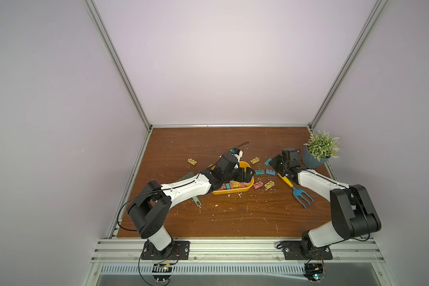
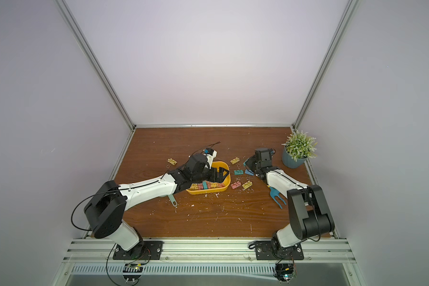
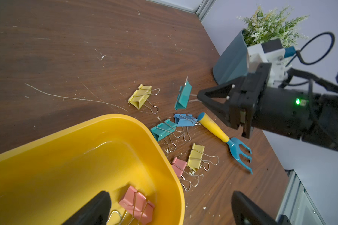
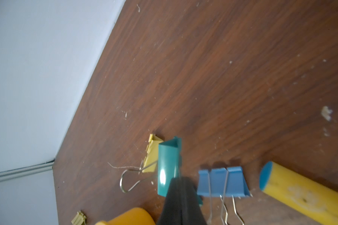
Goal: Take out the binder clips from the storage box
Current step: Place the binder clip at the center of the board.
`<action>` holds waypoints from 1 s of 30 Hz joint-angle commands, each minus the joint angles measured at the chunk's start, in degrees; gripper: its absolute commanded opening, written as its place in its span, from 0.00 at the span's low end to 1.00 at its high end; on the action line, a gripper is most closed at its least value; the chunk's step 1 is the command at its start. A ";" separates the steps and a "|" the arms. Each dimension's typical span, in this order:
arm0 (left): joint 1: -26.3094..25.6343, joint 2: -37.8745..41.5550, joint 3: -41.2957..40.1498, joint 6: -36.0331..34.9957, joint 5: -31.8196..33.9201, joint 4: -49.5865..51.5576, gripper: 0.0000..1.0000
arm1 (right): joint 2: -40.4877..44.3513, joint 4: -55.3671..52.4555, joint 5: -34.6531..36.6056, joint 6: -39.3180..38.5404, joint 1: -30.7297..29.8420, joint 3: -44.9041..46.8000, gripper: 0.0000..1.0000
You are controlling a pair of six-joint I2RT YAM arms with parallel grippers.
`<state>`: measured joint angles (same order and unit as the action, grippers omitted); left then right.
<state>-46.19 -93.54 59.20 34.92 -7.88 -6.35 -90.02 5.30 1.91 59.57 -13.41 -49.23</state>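
The yellow storage box (image 1: pixel 233 192) (image 2: pixel 208 192) sits mid-table and holds several binder clips (image 1: pixel 233 185). One of them, pink (image 3: pixel 137 206), lies by the box wall (image 3: pixel 125 118). My left gripper (image 1: pixel 245 173) (image 3: pixel 170 212) is open over the box, one finger inside and one outside the rim. My right gripper (image 1: pixel 271 162) (image 4: pixel 179 181) is shut on the wire handles of a teal binder clip (image 3: pixel 182 96) (image 4: pixel 167 165), which stands on edge right of the box. I cannot tell whether it touches the table. Several more clips (image 1: pixel 259 171) lie on the wood nearby.
A blue-and-yellow toy rake (image 1: pixel 295 190) lies under my right arm. A potted plant (image 1: pixel 312 158) stands at the back right. A teal tool handle (image 1: pixel 196 200) pokes out under my left arm. One yellow clip (image 1: pixel 192 161) lies left of the box. White specks litter the front.
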 commanded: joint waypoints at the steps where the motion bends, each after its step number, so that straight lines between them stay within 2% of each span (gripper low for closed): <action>1: -0.17 -0.10 1.71 -1.07 -0.15 1.21 0.99 | -3.44 3.51 1.31 3.42 0.44 -5.26 0.00; 13: -0.10 0.66 1.21 -1.17 1.28 2.12 0.99 | -12.89 5.38 7.12 8.54 0.48 -10.56 0.00; 18: -0.12 0.74 1.11 -1.38 1.70 2.43 0.99 | -14.24 4.76 5.56 7.85 0.47 -10.68 0.00; 23: -0.11 0.74 1.09 -1.43 2.01 2.47 0.99 | -13.52 6.88 2.67 10.30 0.26 -6.63 0.08; 30: -0.11 3.02 -0.36 -1.36 3.53 3.98 0.99 | -10.90 5.63 1.83 8.28 0.18 -4.30 0.21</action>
<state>-46.17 -93.08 59.31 34.48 -5.76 -3.95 -103.90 11.16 4.43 69.01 -13.26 -53.71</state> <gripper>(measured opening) 0.993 0.196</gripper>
